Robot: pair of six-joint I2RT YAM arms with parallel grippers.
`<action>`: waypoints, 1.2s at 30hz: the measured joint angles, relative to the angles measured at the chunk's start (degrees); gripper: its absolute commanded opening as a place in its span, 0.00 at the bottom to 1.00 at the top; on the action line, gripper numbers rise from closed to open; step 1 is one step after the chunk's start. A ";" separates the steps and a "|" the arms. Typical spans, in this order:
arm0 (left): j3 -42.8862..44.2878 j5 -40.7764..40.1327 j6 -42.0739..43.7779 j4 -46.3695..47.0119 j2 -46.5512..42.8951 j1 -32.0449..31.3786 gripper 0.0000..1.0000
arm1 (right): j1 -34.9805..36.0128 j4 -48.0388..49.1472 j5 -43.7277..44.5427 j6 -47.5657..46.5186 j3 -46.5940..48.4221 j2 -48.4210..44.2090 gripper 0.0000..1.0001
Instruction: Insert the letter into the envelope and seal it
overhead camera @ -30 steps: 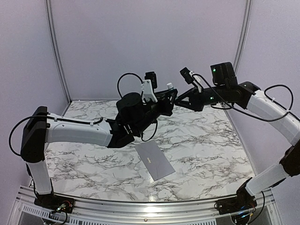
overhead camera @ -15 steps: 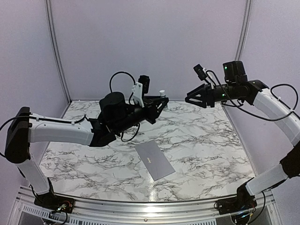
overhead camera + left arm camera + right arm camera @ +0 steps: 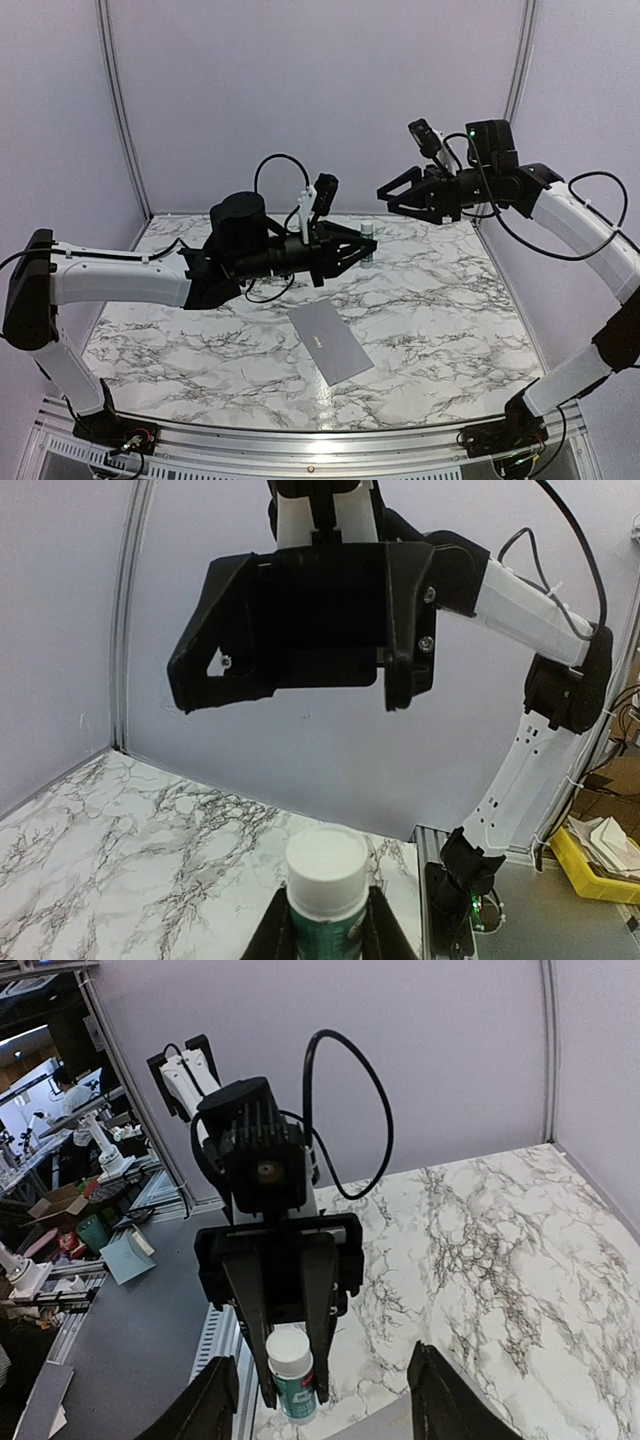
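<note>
Left claw (image 3: 356, 246) grips the green-and-white tube (image 3: 326, 865), my right claw (image 3: 392, 198) gapes (empty); no loose letter shows, so sealing the envelope (image 3: 330, 343) seems left

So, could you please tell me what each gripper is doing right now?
Left gripper: closed on the small green-and-white tube.
Right gripper: open, holding nothing.

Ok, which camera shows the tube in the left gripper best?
Right wrist: the whole tube, white cap and green label, shows clamped in the left gripper. Left wrist shows it close but cut off at the frame's edge; the top view shows it only tiny.
</note>
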 measured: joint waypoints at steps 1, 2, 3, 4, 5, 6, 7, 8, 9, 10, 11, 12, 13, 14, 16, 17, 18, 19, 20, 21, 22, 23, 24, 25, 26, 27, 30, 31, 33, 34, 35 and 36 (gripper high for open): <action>0.20 0.68 -0.26 -0.39 0.00 0.00 0.01 | 0.83 0.15 -0.48 0.17 0.00 0.24 0.54; 0.37 1.20 -0.39 -0.61 0.02 0.00 0.01 | 1.36 0.24 -0.70 0.24 0.00 0.37 0.54; 0.76 1.68 -0.57 -0.98 0.04 0.00 0.01 | 2.05 0.42 -0.90 0.42 -0.02 0.50 0.54; 1.25 2.19 -0.63 -1.31 0.13 0.00 0.01 | 2.69 0.63 -1.09 0.57 -0.07 0.57 0.54; 1.88 2.58 -0.72 -1.79 0.15 0.00 0.01 | 3.17 0.76 -1.31 0.68 -0.11 0.61 0.54; 2.29 2.84 -0.83 -2.08 0.20 0.00 0.01 | 3.72 0.94 -1.60 0.85 -0.11 0.66 0.53; 2.86 3.19 -0.90 -2.36 0.20 0.00 0.01 | 4.11 1.11 -1.84 1.01 -0.11 0.66 0.52; 3.32 3.52 -1.03 -2.54 0.26 0.00 0.02 | 4.35 1.22 -1.97 1.09 -0.13 0.66 0.51; 3.85 3.76 -1.18 -2.82 0.35 0.00 0.02 | 4.59 1.29 -2.12 1.27 -0.13 0.66 0.50; 4.13 3.89 -1.25 -2.89 0.44 0.00 0.01 | 4.81 1.36 -2.23 1.46 -0.17 0.66 0.49; 4.42 4.07 -1.31 -2.99 0.55 0.00 0.01 | 4.90 1.66 -2.38 1.66 -0.39 0.66 0.48; 4.61 4.17 -1.40 -3.08 0.68 0.00 0.02 | 4.96 1.73 -2.45 1.88 -0.55 0.66 0.47; 4.79 4.26 -1.44 -3.21 0.81 0.00 0.02 | 5.05 2.14 -2.51 2.10 -0.94 0.68 0.45; 4.85 4.26 -1.46 -3.23 0.94 0.00 0.02 | 5.16 2.36 -2.58 2.34 -1.38 0.66 0.44; 4.90 4.26 -1.49 -3.43 1.22 0.00 0.02 | 5.42 2.58 -2.64 2.62 -2.21 0.70 0.40; 4.92 4.26 -1.51 -3.50 1.31 0.00 0.02 | 5.55 2.60 -2.71 2.73 -2.43 0.74 0.38; 4.92 4.26 -1.51 -3.63 1.42 0.00 0.02 | 5.75 2.71 -2.84 2.78 -2.71 0.81 0.35; 4.92 4.24 -1.53 -3.67 1.51 0.00 0.02 | 5.90 2.80 -2.99 2.89 -2.91 0.85 0.33; 4.92 4.24 -1.51 -3.69 1.60 0.00 0.02 | 6.05 2.95 -3.13 2.99 -3.04 0.85 0.30; 4.94 4.22 -1.53 -3.69 1.68 0.00 0.02 | 6.14 3.02 -3.26 2.99 -3.13 0.85 0.29; 4.94 4.22 -1.53 -3.78 1.77 0.00 0.02 | 6.21 3.26 -3.45 3.19 -3.23 0.85 0.28; 4.94 4.22 -1.53 -3.85 1.86 0.00 0.02 | 6.25 3.48 -3.45 3.26 -3.34 0.85 0.27; 4.98 4.24 -1.53 -3.89 1.92 0.00 0.02 | 6.25 3.72 -3.45 3.34 -3.54 0.85 0.26; 5.07 4.20 -1.53 -3.98 1.99 0.00 0.02 | 6.25 3.93 -3.48 3.43 -3.74 0.85 0.25; 5.16 4.22 -1.53 -4.04 2.05 -0.02 0.02 | 6.25 4.13 -3.48 3.58 -3.98 0.85 0.24; 5.20 4.22 -1.55 -4.13 2.08 -0.02 0.02 | 6.25 4.46 -3.48 3.69 -4.22 0.85 0.23; 5.57 4.24 -1.62 -4.72 2.12 -0.02 0.02 | 6.25 5.38 -3.45 4.26 -4.68 0.85 0.20; 5.68 4.24 -1.64 -4.83 2.16 -0.04 0.02 | 6.25 5.75 -3.43 4.37 -4.83 0.85 0.19; 5.75 4.26 -1.66 -4.87 2.29 -0.07 0.02 | 6.25 6.16 -3.34 4.52 -5.05 0.85 0.14; 5.81 4.28 -1.66 -4.87 2.40 -0.07 0.02 | 6.25 6.40 -3.17 4.61 -5.22 0.85 0.11; 5.86 4.31 -1.73 -4.90 2.49 -0.09 0.04 | 6.25 6.51 -3.06 4.70 -5.33 0.85 0.09; 5.86 4.31 -1.92 -4.94 2.56 -0.09 0.05 | 6.25 6.69 -2.99 4.74 -5.49 0.85 0.07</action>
